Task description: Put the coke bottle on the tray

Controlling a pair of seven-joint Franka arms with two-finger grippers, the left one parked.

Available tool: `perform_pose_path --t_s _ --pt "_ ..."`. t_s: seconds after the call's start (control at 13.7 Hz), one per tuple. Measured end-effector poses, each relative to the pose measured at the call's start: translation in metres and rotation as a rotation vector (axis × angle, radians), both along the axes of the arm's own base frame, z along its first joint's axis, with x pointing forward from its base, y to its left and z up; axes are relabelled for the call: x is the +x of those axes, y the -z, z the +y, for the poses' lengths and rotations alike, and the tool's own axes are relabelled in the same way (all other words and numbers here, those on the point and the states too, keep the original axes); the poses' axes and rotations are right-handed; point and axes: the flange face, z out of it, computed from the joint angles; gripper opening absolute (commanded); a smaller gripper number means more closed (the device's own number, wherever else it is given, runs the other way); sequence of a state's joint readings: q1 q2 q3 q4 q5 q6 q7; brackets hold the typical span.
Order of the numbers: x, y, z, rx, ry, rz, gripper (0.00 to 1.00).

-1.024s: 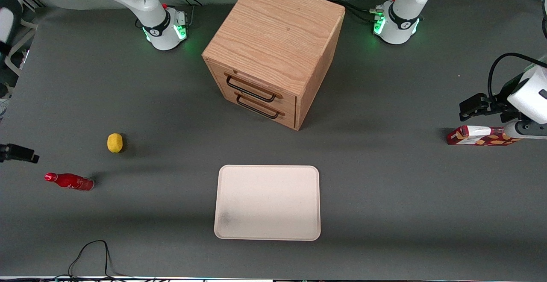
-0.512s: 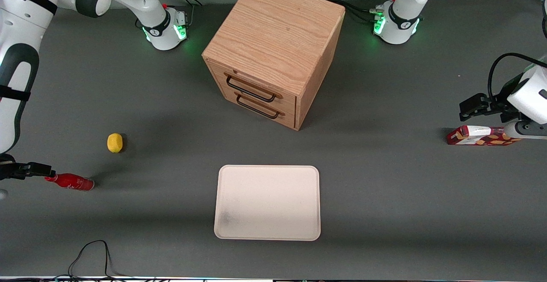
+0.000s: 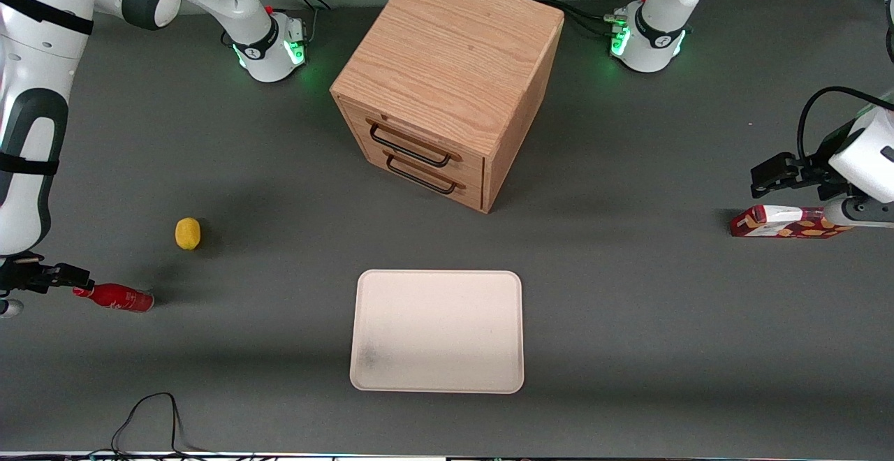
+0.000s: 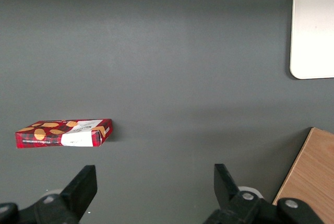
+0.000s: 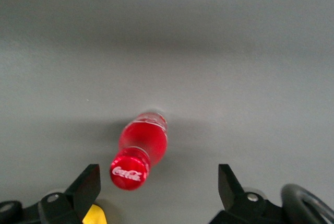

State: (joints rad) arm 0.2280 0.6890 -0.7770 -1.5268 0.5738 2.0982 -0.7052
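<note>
The coke bottle (image 3: pixel 115 297) was found standing upright on the dark grey worktop (image 3: pixel 628 321), toward the working arm's end, with its red cap (image 3: pixel 81 290) at the top. In the right wrist view the coke bottle (image 5: pixel 140 148) was seen from above and slightly end-on, white lettering legible on the cap (image 5: pixel 129 172).

The claw (image 3: pixel 63 276) was placed just beside the cap end of the bottle, above the worktop and not touching the bottle as far as could be made out. In the right wrist view the claw (image 5: pixel 159 190) was shown spread wide, nothing held, with one dark fingertip (image 5: pixel 87 182) near the cap and the other fingertip (image 5: pixel 227 185) well apart from the bottle.

A yellow lemon (image 3: pixel 187 233) was set near the bottle, a little farther from the front camera; a sliver of the lemon (image 5: pixel 94 216) was caught in the right wrist view as well.

The tray (image 3: pixel 436 330) was laid flat near the middle of the worktop, well apart from the bottle, with a faint dark smudge (image 3: pixel 368 356) in one corner. One corner of the tray (image 4: pixel 313 25) was also visible in the left wrist view.

A wooden drawer cabinet (image 3: pixel 447 84) with two black handles (image 3: pixel 412 150) was stood farther from the front camera than the tray. A red-and-white patterned carton (image 3: pixel 782 222) was lying toward the parked arm's end of the worktop, and a black cable (image 3: pixel 150 419) was looped near the worktop edge nearest the front camera.
</note>
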Motion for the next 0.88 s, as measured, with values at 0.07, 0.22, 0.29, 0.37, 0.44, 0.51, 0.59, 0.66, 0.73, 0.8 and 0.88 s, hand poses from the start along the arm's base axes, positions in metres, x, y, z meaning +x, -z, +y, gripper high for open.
perform_pose_path --t_s 0.07,0.22,0.29,0.37,0.44,0.51,0.59,0.66,0.73,0.8,0.88 --pt "0.001 0.0 0.001 0.007 0.003 -0.005 1.0" --pt "0.001 0.002 0.004 0.022 0.008 -0.013 1.0" --pt "0.002 0.004 0.005 0.032 0.011 -0.016 1.0" --pt "0.002 0.006 0.006 0.04 0.012 -0.018 1.0" --pt "0.003 0.009 0.008 0.051 0.011 -0.021 0.99" --pt "0.003 0.014 0.009 0.062 0.009 -0.023 0.96" --pt "0.004 0.019 0.009 0.067 0.007 -0.022 0.92" --pt "0.004 0.022 0.009 0.066 0.003 -0.018 0.86" --pt "0.004 0.024 0.009 0.065 -0.003 -0.016 0.78" --pt "0.004 0.024 0.009 0.064 -0.009 -0.016 0.69" --pt "0.004 0.025 0.009 0.063 -0.014 -0.015 0.6"
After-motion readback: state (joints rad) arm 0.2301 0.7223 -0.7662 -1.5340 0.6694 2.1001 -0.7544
